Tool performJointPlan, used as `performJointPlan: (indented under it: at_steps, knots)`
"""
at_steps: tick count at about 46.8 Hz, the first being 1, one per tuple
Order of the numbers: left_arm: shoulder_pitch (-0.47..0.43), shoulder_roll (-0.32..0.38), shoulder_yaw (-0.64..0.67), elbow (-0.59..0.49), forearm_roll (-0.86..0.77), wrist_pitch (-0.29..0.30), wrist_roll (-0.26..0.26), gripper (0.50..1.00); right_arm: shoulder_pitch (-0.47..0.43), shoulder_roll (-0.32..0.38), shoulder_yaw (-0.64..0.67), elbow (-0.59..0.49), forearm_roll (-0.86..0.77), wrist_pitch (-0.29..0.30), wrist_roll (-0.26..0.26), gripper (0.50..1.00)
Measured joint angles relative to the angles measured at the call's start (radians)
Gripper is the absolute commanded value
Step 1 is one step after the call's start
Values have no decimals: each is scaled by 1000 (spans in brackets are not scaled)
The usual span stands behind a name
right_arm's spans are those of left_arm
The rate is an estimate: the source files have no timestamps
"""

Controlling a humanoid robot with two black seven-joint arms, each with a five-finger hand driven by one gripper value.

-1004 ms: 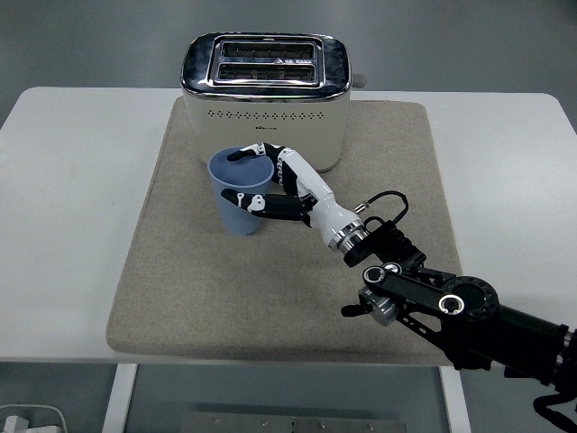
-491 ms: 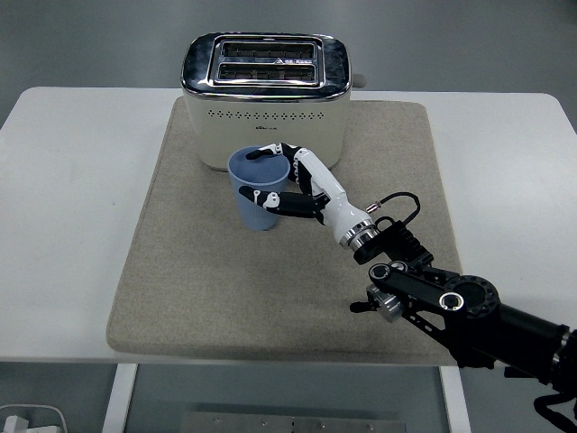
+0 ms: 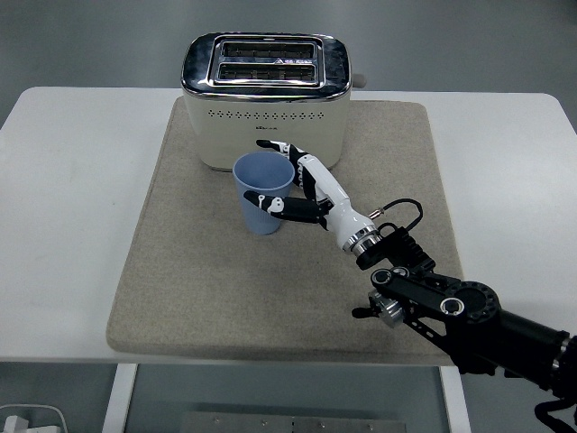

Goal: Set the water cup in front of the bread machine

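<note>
Head view: right hand [image 3: 302,188] rests open around the blue cup [image 3: 264,192], releasing it at its right side before the toaster [image 3: 266,97].

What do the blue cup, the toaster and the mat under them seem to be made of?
Blue cup: probably matte plastic, with an even colour and no glare. Toaster: glossy cream shell, plastic or enamelled metal, with a mirror-like chrome top. Mat: beige woven fabric or felt, with a dull, grainy texture.

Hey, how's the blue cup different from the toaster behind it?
The blue cup is small, plain and round; the toaster is far bigger, boxy, cream with a chrome top. The cup has just been released by the right hand; the toaster stands free. Both sit upright on the beige mat, openings facing up.
</note>
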Motion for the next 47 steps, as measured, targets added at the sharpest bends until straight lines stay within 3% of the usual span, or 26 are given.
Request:
performJointPlan:
  at_steps: [47]
  knots:
    - [0, 0, 0, 0, 0, 0, 0, 1000, -2, -18, 12, 33, 2, 1, 37, 915]
